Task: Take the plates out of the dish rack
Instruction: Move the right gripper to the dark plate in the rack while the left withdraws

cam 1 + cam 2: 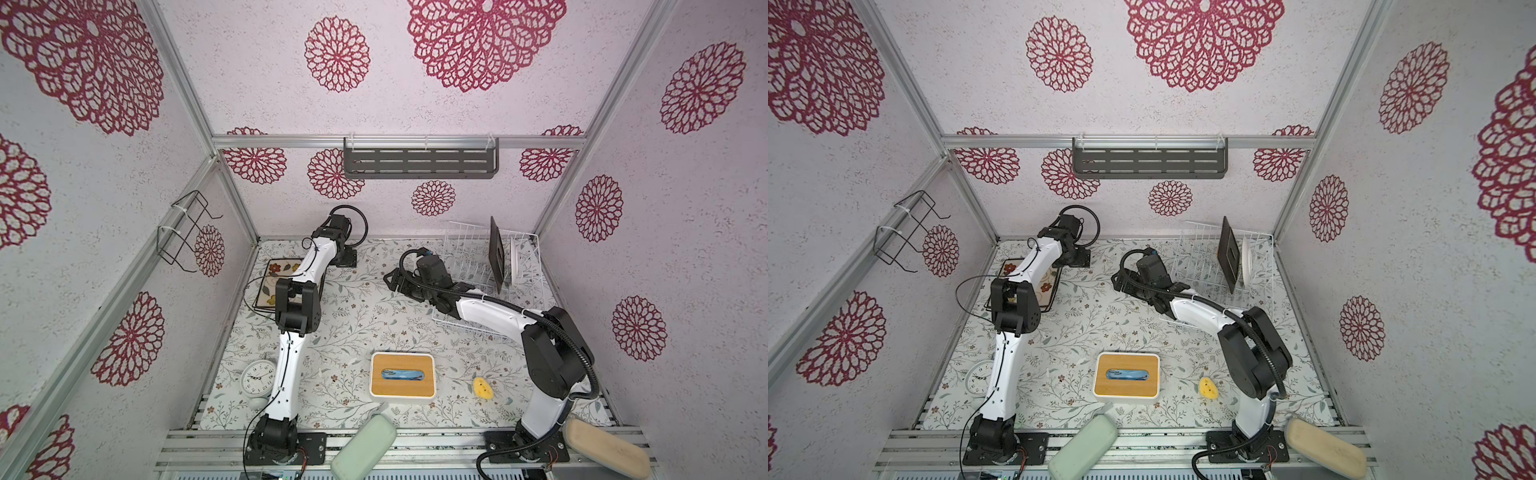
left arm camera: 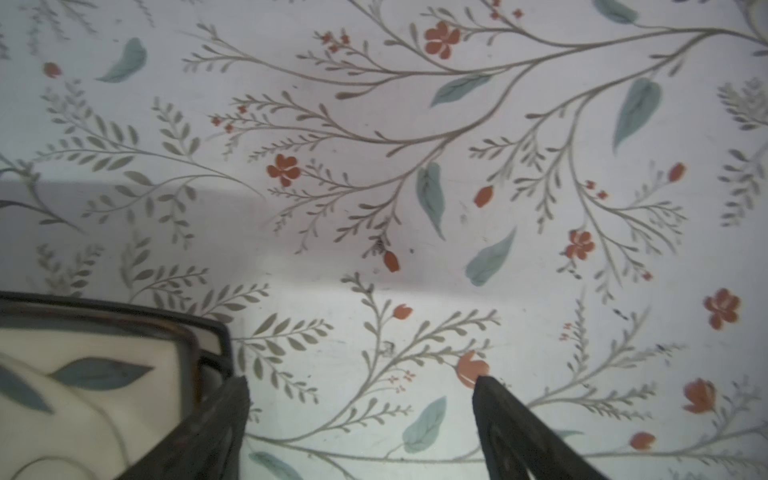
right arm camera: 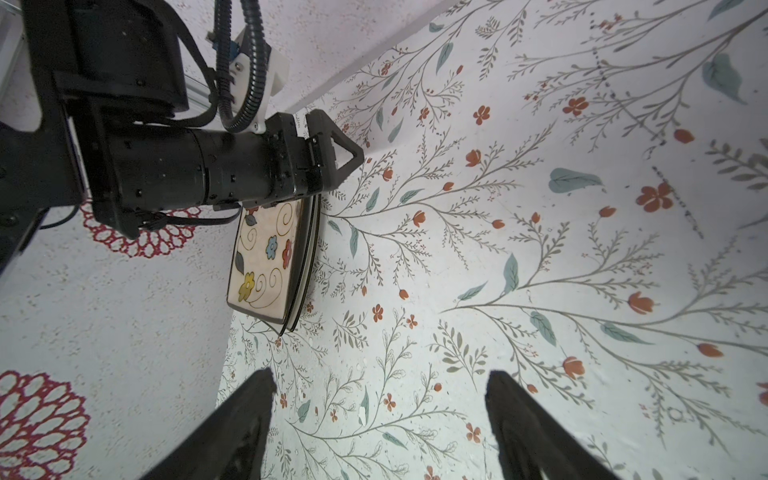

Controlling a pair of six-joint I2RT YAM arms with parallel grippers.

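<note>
Dish rack (image 1: 464, 266) sits at the far right corner of the table (image 1: 353, 316). Two plates stand on edge in it, close together: a dark square plate (image 1: 497, 255) and, just behind it towards the right wall, a round white plate (image 1: 515, 259). The rest of the tines are bare.

A stack of square plates (image 1: 274, 272) lies flat at the far left of the table with a cream floral plate on top. Layered rims show under it in the right wrist view (image 3: 266, 257); count not readable.

Left gripper (image 2: 361, 382): jaws wide apart with nothing between them, poised above the table at the stack's corner. One finger (image 2: 224, 415) overlaps that corner; contact cannot be judged.

Right gripper (image 3: 380, 376): jaws wide apart and empty, over bare table left of the rack, pointing towards the stack and clear of both.

White box with wooden lid (image 1: 402, 376) sits near the front centre, well apart from all this.
</note>
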